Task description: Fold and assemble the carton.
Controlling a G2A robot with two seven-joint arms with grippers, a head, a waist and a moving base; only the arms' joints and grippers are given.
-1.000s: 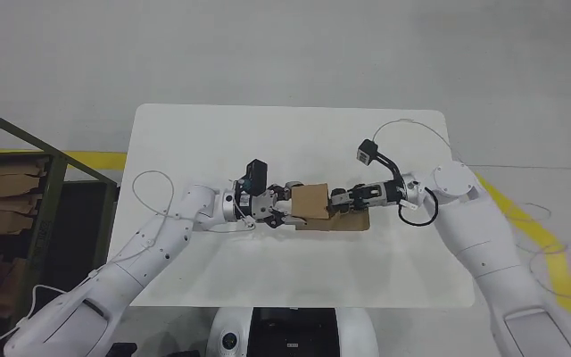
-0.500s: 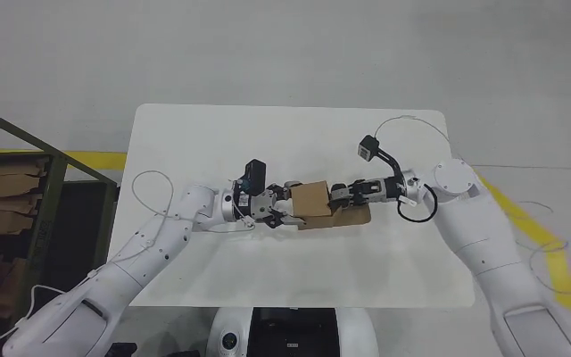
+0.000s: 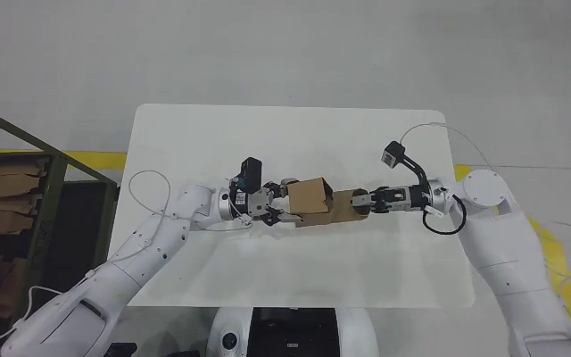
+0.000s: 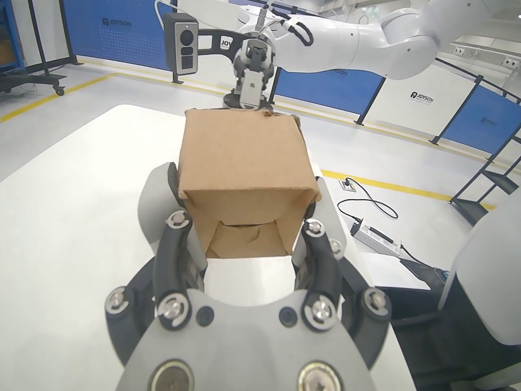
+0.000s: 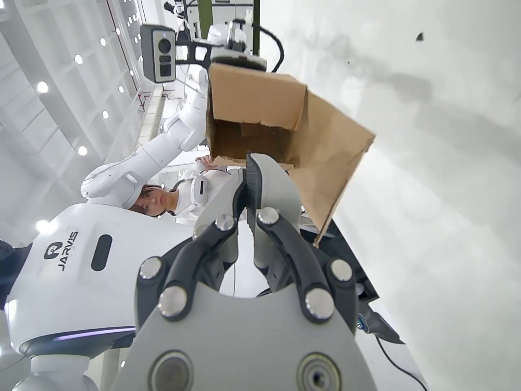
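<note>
Brown carton (image 3: 308, 198), opened into a square tube, held on its side above the middle of the counter (image 3: 223, 143). One open end clamped between the fingers of the left gripper (image 4: 242, 189), seemingly to steady it. At the opposite end, right gripper (image 5: 249, 172) with fingers pressed together beside a loose flap (image 5: 338, 152), probably poised to fold it.

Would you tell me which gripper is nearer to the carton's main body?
Left. The left gripper clasps one end of the carton; the right gripper is at its far flaps, off the body.

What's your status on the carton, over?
Left gripper shut on carton. Right gripper shut at its far flap. Carton squared up, ends open. Nothing blocking.
</note>
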